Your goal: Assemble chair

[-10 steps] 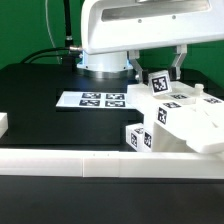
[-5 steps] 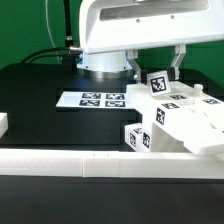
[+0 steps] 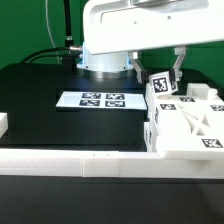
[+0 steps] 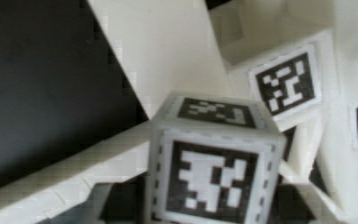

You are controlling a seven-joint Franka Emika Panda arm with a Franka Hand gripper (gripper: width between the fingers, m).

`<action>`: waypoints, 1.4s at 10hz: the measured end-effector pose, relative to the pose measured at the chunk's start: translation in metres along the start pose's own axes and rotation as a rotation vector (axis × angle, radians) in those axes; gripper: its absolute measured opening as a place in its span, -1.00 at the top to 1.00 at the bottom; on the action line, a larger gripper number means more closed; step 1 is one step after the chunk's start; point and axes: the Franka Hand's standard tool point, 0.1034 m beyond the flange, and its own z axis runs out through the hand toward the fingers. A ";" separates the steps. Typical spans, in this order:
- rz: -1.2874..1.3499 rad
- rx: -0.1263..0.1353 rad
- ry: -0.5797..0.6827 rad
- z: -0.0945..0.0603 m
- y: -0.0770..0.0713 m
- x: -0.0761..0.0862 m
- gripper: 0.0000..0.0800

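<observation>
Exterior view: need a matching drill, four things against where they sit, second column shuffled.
Things:
1. marker board
2. border wall
3. chair parts
4. robot base

Places:
A. at the back, behind the marker board
B. the exterior view's right, just behind the border wall
C. along the near edge, running across the picture
D. lying flat on the black table, mid-scene

Pairs: 1-D, 2-C, 3-B, 4-A

You'll see the chair assembly (image 3: 190, 125) has slid and turned toward the exterior view's right. The gripper (image 3: 160, 73), clasping the tagged post (image 3: 163, 85), has stayed in place.
</observation>
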 end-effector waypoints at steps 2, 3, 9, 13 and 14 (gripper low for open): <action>0.105 0.000 0.002 0.000 0.001 0.000 0.26; 0.089 -0.001 0.002 0.000 0.001 0.000 0.06; -0.305 0.008 0.008 -0.003 -0.012 -0.002 -0.62; -0.677 0.002 0.009 -0.003 -0.006 -0.004 -0.62; -0.757 -0.002 0.016 -0.002 -0.003 -0.005 -0.62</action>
